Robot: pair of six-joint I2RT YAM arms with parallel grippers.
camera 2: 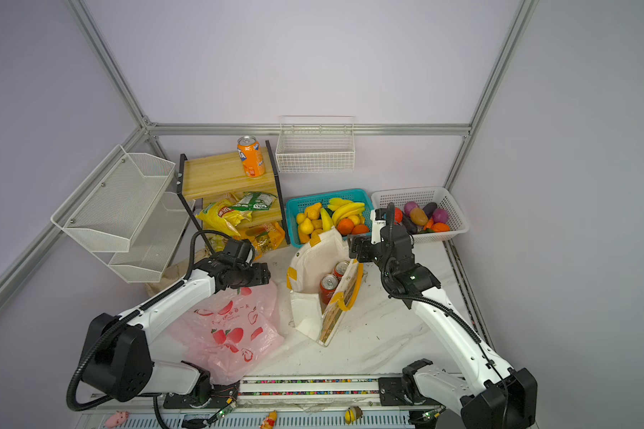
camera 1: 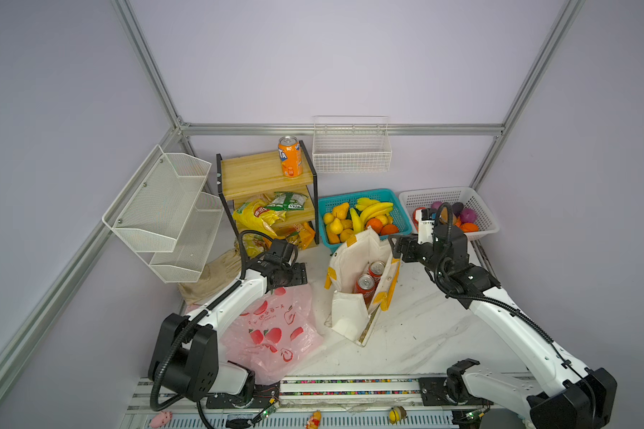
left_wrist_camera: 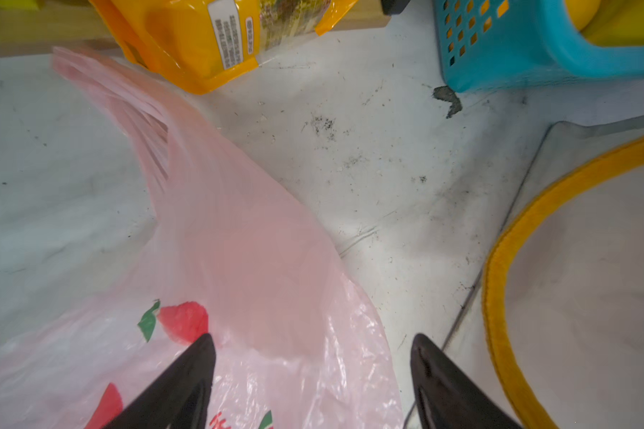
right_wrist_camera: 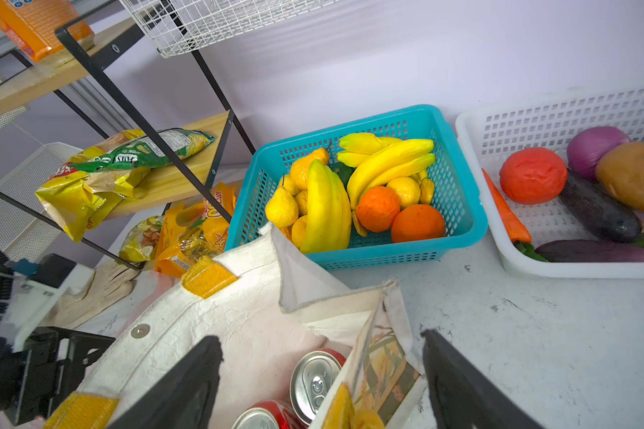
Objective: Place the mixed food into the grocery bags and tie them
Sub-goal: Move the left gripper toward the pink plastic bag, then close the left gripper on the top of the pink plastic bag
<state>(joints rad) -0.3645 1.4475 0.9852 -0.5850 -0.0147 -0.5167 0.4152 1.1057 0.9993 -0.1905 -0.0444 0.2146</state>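
soda can (camera 1: 290, 156) upright, shelf (camera 1: 250, 174) top, right edge | snack packets (camera 1: 255, 217) lower shelves | wire basket (camera 1: 351, 158) on back wall | teal basket (camera 1: 335, 200) table (camera 1: 424, 327) back edge | white basket (camera 1: 482, 213) back right corner, vegetables (camera 1: 467, 214) | tan bag (camera 1: 212, 276) left edge

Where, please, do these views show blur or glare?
Left wrist view: the pink bag has a blurred handle and a glinting, crinkled lower part. Right wrist view: the blue basket is crisp, the near fingers soft. Both top views: even light, no hard shadows.
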